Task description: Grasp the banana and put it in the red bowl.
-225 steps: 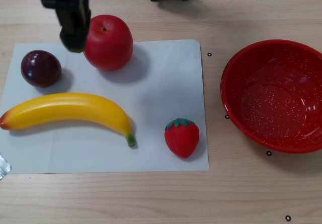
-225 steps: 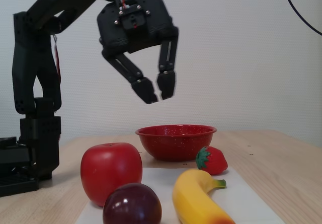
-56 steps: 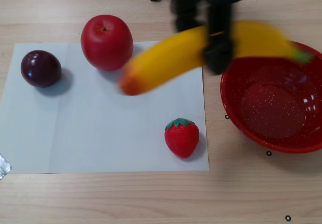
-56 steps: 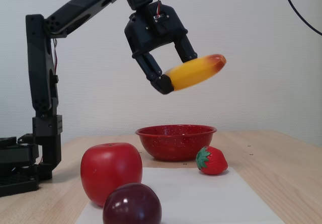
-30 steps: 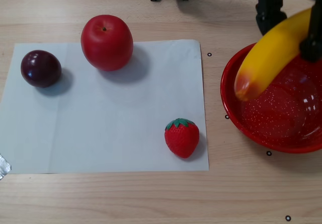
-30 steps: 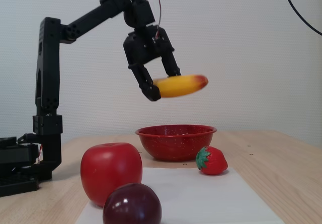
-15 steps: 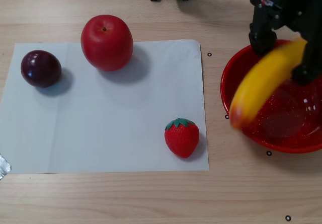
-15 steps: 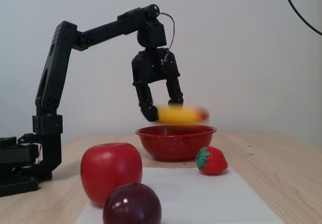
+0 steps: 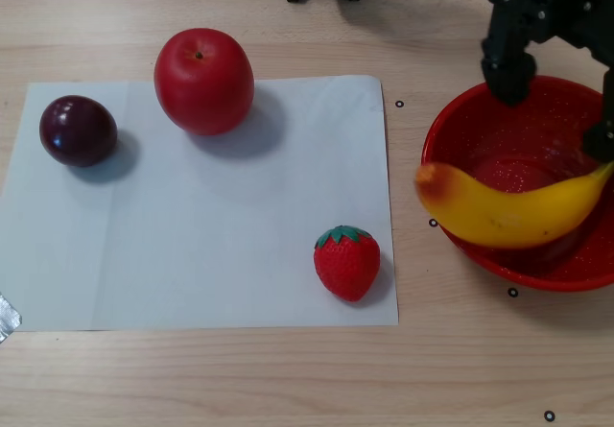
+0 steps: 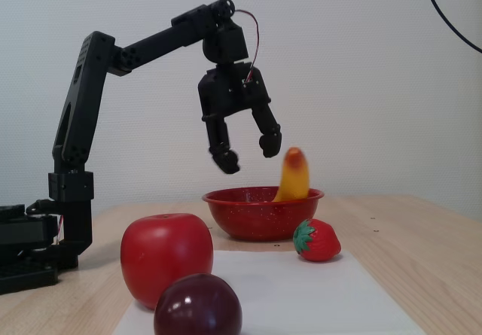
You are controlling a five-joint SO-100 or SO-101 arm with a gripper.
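The yellow banana (image 9: 508, 211) lies across the red bowl (image 9: 460, 125), its orange-red end poking over the bowl's left rim in the other view. In the fixed view the banana (image 10: 292, 175) sticks up out of the red bowl (image 10: 262, 211). My gripper (image 10: 247, 154) hangs open just above the bowl with nothing between its fingers. In the other view the gripper (image 9: 558, 110) is over the bowl's far side, one finger (image 9: 507, 67) at the rim and the other at the frame's right edge.
A white sheet (image 9: 192, 235) carries a red apple (image 9: 203, 80), a dark plum (image 9: 77, 130) and a strawberry (image 9: 346, 261). The arm's black base (image 10: 30, 252) stands at the left in the fixed view.
The gripper has opened and let go of the banana, which dropped into the bowl and turned to lie across it. The gripper has risen slightly.
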